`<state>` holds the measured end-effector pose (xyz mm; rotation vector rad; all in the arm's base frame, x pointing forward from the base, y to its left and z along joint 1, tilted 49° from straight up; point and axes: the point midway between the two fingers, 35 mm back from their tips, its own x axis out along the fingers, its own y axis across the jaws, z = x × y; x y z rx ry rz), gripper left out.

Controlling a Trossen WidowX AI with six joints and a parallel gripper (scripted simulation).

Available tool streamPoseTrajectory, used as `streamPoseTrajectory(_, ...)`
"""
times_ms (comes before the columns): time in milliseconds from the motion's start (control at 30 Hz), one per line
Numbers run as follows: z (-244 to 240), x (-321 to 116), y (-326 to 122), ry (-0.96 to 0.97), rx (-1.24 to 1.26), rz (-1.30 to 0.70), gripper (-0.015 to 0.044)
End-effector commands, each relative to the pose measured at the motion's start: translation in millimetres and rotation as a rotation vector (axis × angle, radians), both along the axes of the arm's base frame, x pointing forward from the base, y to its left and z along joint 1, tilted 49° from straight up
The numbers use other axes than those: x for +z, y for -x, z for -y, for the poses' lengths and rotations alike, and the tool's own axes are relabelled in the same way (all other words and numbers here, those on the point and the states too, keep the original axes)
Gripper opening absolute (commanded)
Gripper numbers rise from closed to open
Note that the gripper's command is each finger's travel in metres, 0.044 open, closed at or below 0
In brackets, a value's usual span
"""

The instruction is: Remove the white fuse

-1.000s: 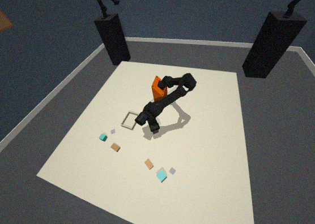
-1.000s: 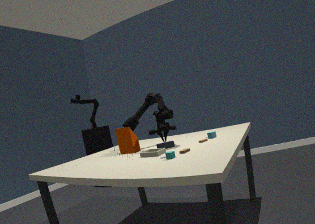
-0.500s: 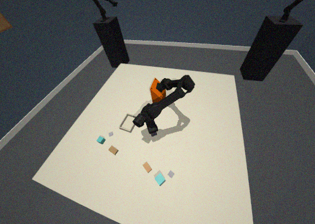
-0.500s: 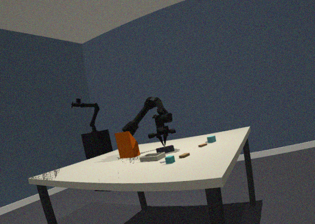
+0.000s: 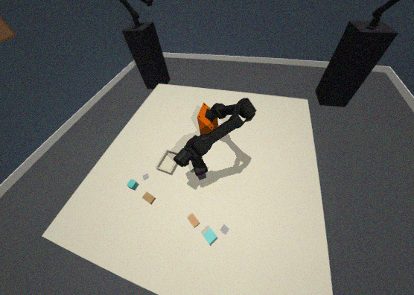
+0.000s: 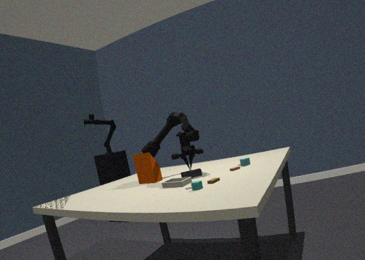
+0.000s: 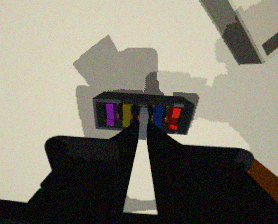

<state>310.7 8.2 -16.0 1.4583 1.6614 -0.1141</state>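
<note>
My gripper (image 6: pixel 190 168) (image 7: pixel 143 125) is shut on the white fuse (image 7: pixel 143 116), which looks pale grey between the fingertips. The fuse stands higher than its neighbours, over the middle of the dark fuse block (image 5: pixel 202 176) (image 6: pixel 195 173) (image 7: pixel 130 96). Whether its lower end is clear of the slot cannot be told. In the wrist view a purple fuse (image 7: pixel 111 115) and a yellow fuse (image 7: pixel 127 115) sit to its left, a blue fuse (image 7: pixel 158 116) and a red fuse (image 7: pixel 174 118) to its right. The grey tray (image 5: pixel 162 159) (image 6: pixel 175 184) (image 7: pixel 235 40) stands apart from the block.
An orange wedge-shaped block (image 5: pixel 205 127) (image 6: pixel 144 171) stands by the arm's base. Teal blocks (image 5: pixel 132 185) (image 5: pixel 210 236) and brown pieces (image 5: pixel 149 197) (image 5: pixel 193 220) lie on the table, with small grey squares (image 5: pixel 145 176) (image 5: pixel 224 229) beside them. The arm reaches over from the base.
</note>
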Motion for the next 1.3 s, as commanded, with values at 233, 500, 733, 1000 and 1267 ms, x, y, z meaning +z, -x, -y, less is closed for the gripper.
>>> streamPoseTrajectory(233,5.3,5.0,-0.4,0.005,0.003,0.006,0.0000)
streamPoseTrajectory(500,8.1,7.7,0.2,0.005,0.002,0.006,0.0000)
streamPoseTrajectory(733,10.3,9.8,0.7,0.004,0.002,0.005,0.0000)
streamPoseTrajectory(1000,18.9,17.0,1.6,0.005,0.002,0.005,0.0000)
streamPoseTrajectory(1267,26.4,23.7,2.7,0.005,0.002,0.005,0.0000)
